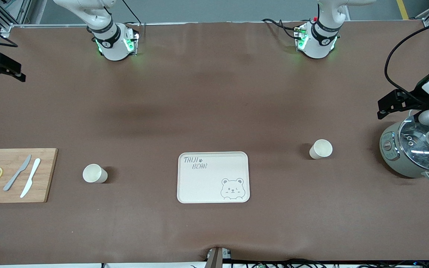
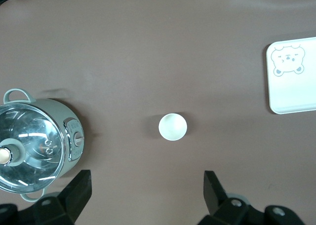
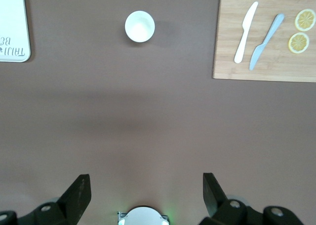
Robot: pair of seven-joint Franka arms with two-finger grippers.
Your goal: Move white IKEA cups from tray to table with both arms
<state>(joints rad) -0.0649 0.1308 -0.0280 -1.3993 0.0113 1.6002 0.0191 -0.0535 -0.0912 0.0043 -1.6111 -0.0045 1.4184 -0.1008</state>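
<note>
Two cream-white cups stand upright on the brown table, both empty. One cup [image 1: 95,173] is between the cutting board and the tray, toward the right arm's end; it shows in the right wrist view [image 3: 139,26]. The other cup [image 1: 321,149] is between the tray and the pot, toward the left arm's end; it shows in the left wrist view [image 2: 173,127]. My left gripper [image 1: 387,106] is open and empty, up in the air beside the pot [image 2: 146,190]. My right gripper [image 1: 4,69] is open and empty, high over the table's edge at the right arm's end [image 3: 146,190].
A bear-printed tray [image 1: 207,182] lies empty between the two cups. A grey-green pot with a glass lid [image 1: 417,149] stands at the left arm's end. A wooden board [image 1: 47,167] with two knives and two lemon slices lies at the right arm's end.
</note>
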